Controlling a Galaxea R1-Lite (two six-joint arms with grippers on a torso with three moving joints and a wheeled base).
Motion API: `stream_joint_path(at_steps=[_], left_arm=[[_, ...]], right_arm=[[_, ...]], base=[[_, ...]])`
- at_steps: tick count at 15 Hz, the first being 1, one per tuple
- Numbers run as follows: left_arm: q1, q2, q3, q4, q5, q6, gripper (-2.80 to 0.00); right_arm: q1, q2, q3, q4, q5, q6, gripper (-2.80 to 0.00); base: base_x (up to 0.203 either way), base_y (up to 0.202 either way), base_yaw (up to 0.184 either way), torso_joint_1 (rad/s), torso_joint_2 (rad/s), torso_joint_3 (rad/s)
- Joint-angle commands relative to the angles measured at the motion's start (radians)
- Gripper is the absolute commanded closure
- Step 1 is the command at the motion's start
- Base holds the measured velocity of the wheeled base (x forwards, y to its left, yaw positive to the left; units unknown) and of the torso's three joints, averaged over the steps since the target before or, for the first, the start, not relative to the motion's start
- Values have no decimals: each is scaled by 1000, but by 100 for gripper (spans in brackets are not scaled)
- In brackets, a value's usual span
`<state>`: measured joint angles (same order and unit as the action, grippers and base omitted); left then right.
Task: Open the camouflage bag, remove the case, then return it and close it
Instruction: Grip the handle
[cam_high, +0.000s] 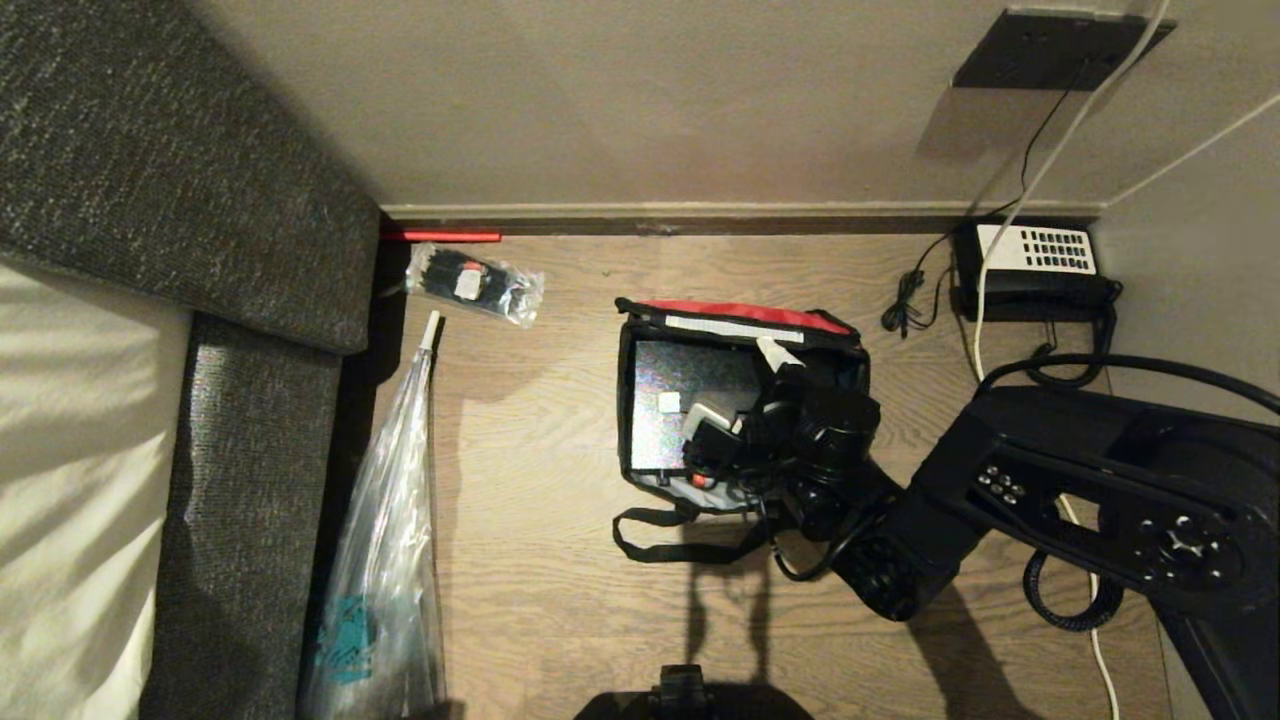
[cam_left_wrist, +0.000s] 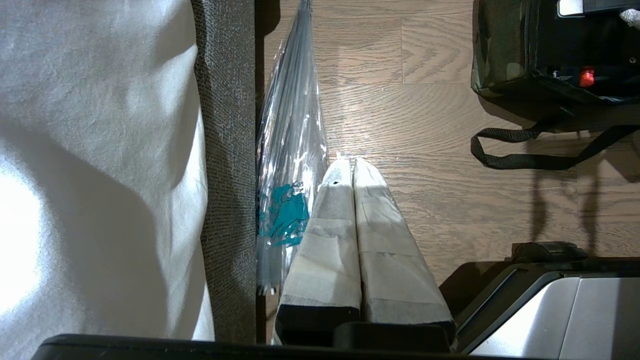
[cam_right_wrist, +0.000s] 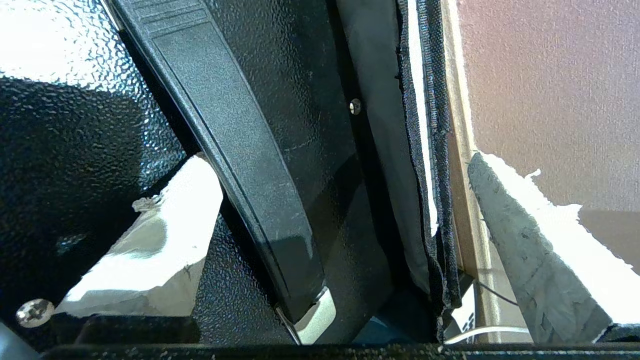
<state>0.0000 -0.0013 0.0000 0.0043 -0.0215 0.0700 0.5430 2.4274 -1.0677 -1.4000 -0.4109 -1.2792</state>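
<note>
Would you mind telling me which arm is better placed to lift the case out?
The right gripper: open, straddling the case handle inside the camouflage bag. The left gripper sits shut, away.

Wooden floor (cam_high: 560, 600) with camouflage bag (cam_high: 640, 400), two clear plastic bags (cam_high: 385, 560), desk telephone (cam_high: 1035, 262).

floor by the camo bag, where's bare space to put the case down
Widest bare floor lies between the long clear plastic bag and the camouflage bag. A narrower strip runs behind the bag to the wall. Crowded: its right side, with the right gripper over the case, cables and the telephone.
</note>
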Motion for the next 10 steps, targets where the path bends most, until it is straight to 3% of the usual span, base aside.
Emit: stream_joint_path(at_steps=[1,10], left_arm=[[0,1,2,0,0,1,0],[0,1,2,0,0,1,0]], right_arm=[[0,19,-18,-8,0,-6,-280],[0,38,-29,-13,9,-3,-280]], base=[[0,0,0,0,0,0],[0,0,0,0,0,0]])
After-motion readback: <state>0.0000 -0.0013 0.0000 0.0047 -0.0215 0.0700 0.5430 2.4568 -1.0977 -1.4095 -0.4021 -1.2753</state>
